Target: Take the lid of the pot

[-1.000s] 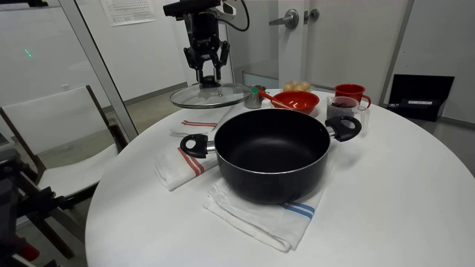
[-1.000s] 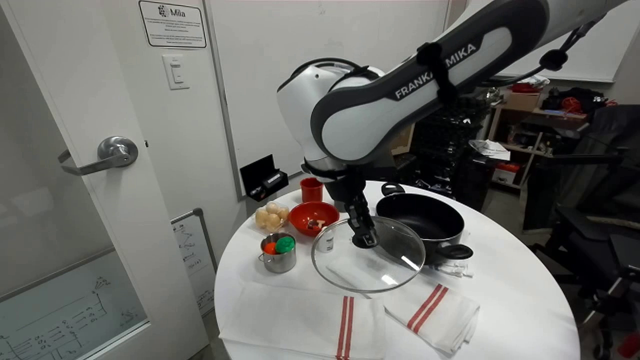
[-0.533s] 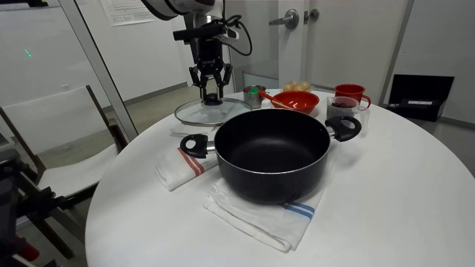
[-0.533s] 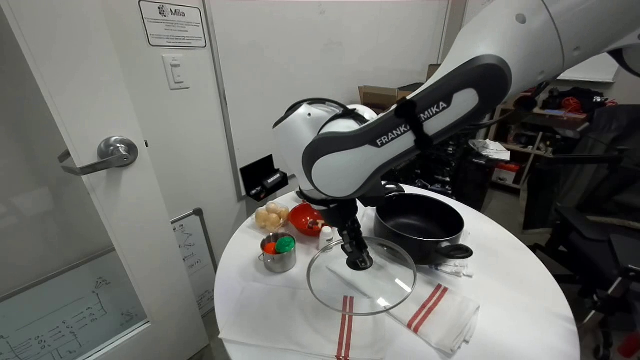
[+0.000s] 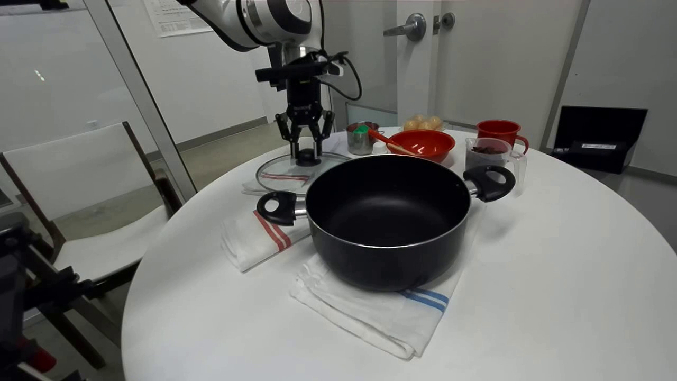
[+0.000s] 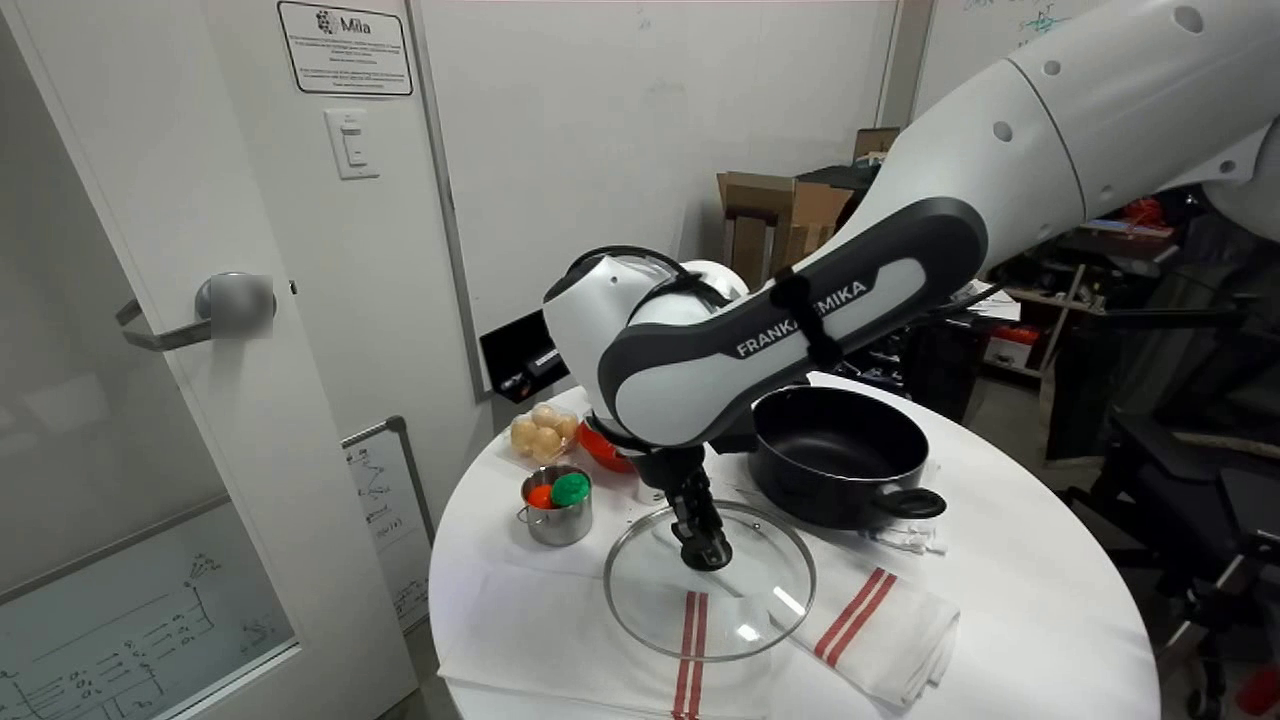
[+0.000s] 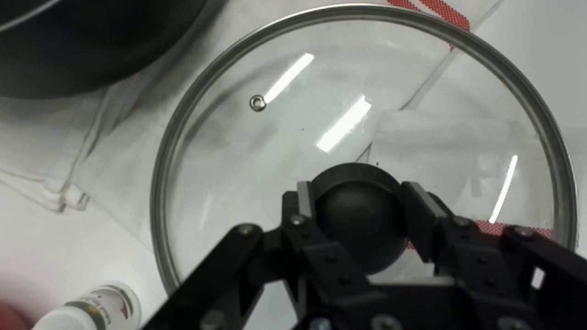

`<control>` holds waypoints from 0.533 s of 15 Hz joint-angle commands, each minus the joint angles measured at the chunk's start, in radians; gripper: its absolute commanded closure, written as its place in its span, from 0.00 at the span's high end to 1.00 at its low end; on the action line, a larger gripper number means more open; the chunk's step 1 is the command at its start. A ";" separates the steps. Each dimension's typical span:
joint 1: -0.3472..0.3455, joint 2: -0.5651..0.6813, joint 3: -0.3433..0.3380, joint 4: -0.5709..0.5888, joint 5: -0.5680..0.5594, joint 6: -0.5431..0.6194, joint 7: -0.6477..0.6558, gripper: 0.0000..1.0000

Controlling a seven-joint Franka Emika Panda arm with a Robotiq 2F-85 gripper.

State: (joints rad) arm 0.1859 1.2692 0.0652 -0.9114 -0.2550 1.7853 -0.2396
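Beside the pot [image 5: 390, 227], round glass lid [image 7: 284, 153] (metal-rimmed), knob [image 7: 360, 224] in gripper [image 5: 306, 153]

Fairly bright, mostly even indoor light in both exterior views; round white tabletop [image 5: 560, 280] pale, soft faint shadow on it beside the wide black round pot [image 5: 389, 254]. Hard white glare streaks on the round clear glass lid with thin metal rim [image 6: 730, 605] in an exterior view, again in wrist view. Black office chair [image 6: 1190, 450] lost in dim background. Square blur patch over silver metal door handle [image 6: 180, 336]. Wrist view: white labelled bottle [image 7: 110, 307] slightly soft, red shape [image 7: 9, 317] in corner out of focus.
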 commanded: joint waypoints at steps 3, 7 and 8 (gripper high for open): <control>0.008 0.085 0.006 0.109 0.025 -0.003 -0.060 0.74; -0.007 0.030 0.025 0.061 0.004 0.025 -0.079 0.96; -0.008 0.011 0.023 0.045 0.000 0.032 -0.086 0.99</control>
State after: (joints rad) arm 0.1898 1.3164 0.0774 -0.8543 -0.2549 1.8067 -0.2838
